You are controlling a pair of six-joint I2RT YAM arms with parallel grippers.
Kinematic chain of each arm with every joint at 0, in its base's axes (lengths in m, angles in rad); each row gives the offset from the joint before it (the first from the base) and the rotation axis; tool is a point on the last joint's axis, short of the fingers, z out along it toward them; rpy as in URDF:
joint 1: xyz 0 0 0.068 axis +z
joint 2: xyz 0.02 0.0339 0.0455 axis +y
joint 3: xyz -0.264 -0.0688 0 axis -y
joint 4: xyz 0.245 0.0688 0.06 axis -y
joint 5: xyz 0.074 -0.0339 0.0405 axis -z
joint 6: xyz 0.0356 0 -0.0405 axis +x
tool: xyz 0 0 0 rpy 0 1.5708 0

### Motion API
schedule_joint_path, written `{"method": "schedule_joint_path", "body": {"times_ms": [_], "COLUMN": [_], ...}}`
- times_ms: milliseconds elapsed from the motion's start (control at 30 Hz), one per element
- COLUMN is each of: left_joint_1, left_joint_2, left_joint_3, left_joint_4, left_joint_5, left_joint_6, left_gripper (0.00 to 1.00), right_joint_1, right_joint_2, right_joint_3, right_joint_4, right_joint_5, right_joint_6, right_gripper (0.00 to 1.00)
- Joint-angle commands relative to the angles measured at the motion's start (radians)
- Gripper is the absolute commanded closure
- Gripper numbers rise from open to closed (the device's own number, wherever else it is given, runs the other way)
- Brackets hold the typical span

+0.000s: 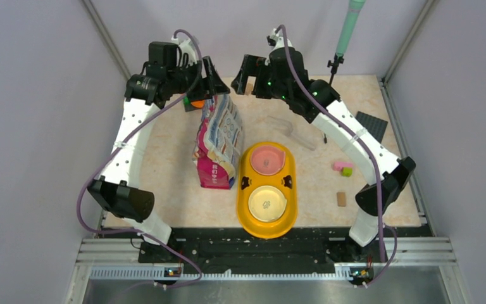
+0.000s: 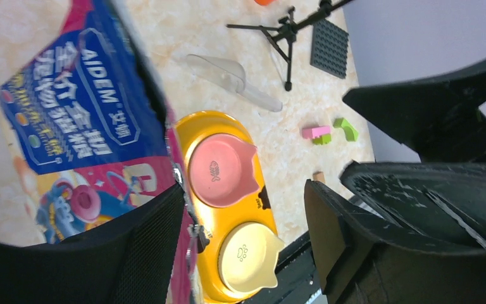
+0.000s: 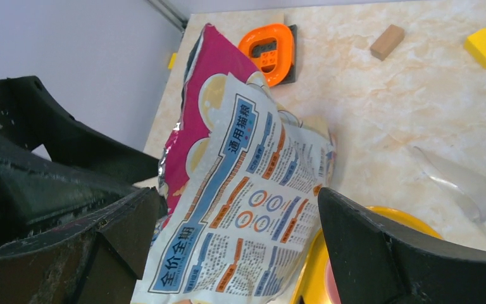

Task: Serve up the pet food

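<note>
The glossy magenta-and-blue cat food bag stands left of the yellow feeder tray. No kibble shows; it is hidden in the bag. The tray holds a pink bowl and a cream bowl, each showing only a printed mark. My left gripper is open above the bag's top; in the left wrist view the bag's torn edge runs beside its left finger. My right gripper is open and empty, hovering behind the bag; in its wrist view the bag's printed back lies below the jaws.
A clear plastic scoop lies behind the tray. Pink and green bricks, a tan block and a dark baseplate are on the right. An orange ring toy sits behind the bag. A small tripod stand is at the back.
</note>
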Motion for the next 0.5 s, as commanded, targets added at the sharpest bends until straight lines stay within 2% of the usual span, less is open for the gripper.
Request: {"method": "schedule_joint_path", "body": {"times_ms": [0,67,167,233,467], "left_joint_1": [0.090,0.163,0.238,0.241,0.268], "left_joint_2": [-0.065,-0.089,-0.140,-0.155,-0.147], "left_joint_3": [0.036,-0.012,-0.120,-0.157,-0.232], "left_joint_4": [0.009,0.039,0.131,0.145,0.118], "left_joint_5": [-0.019,0.039,0.123,0.127,0.180], "left_joint_6": [-0.054,-0.117,-0.186,-0.193,-0.168], "left_gripper": [0.28,0.35,0.40,0.41,0.43], "right_joint_1": [-0.004,-0.004,-0.004,-0.002,0.027], "right_joint_2": [0.007,0.017,0.072,0.113,0.210], "right_joint_3": [0.018,-0.001,0.048,0.092,0.210], "right_joint_4": [0.073,0.113,0.101,0.084,0.026], "right_joint_5": [-0.098,-0.134,-0.179,-0.207,-0.222], "right_joint_6": [0.057,0.080,0.093,0.102,0.080], "right_gripper": [0.01,0.05,0.15,0.18,0.20]}}
